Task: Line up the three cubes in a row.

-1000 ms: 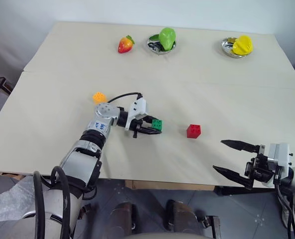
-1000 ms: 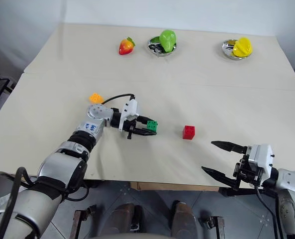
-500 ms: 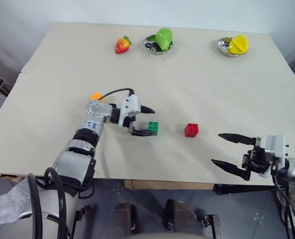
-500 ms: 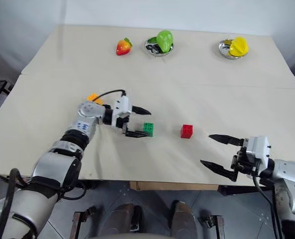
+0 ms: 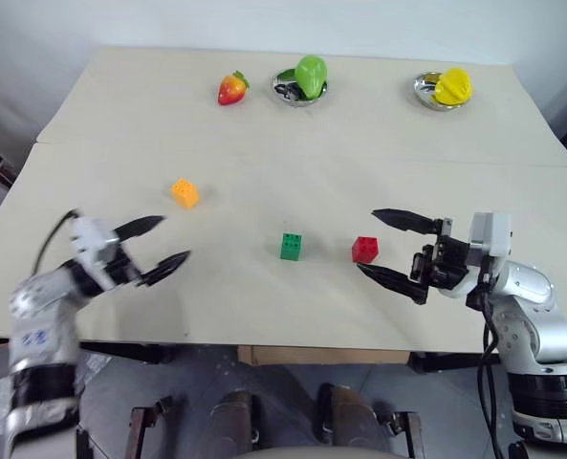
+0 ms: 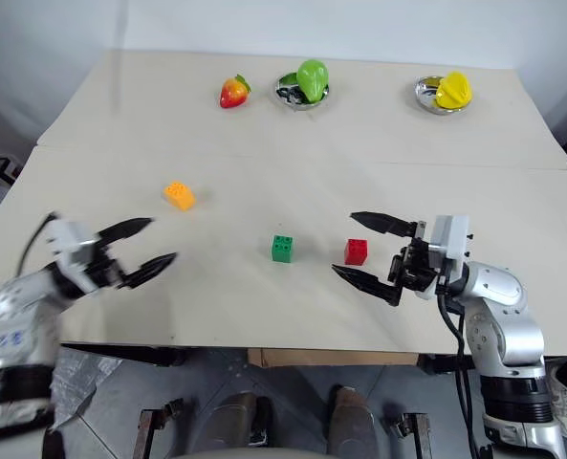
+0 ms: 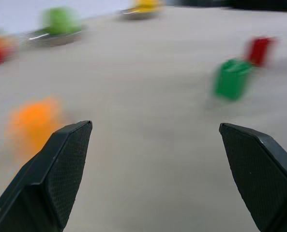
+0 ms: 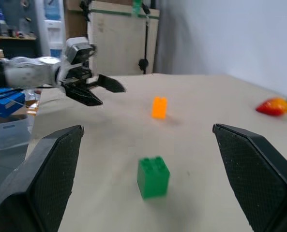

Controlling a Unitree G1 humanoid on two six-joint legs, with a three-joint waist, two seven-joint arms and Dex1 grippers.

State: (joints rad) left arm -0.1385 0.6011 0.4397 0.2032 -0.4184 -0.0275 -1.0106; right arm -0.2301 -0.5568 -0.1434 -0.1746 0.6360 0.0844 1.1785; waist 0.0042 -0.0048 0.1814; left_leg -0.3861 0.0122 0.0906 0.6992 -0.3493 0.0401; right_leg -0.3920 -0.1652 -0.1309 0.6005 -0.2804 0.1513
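Three studded cubes lie on the beige table. The orange-yellow cube sits alone at the left. The green cube and the red cube stand side by side in the middle, a small gap between them. My left gripper is open and empty near the table's front left, well away from the green cube. My right gripper is open, pointing left, and hovers just above the table at the red cube's right side, holding nothing. The right wrist view looks past it at the green cube.
Along the far edge of the table stand a strawberry toy, a green pepper in a steel bowl and a yellow pepper in a steel bowl. A seam runs across the table behind the cubes.
My left gripper opened, let go of the green cube and swung back far to the left. The right gripper moved up and left to the red cube. The green cube stays put.
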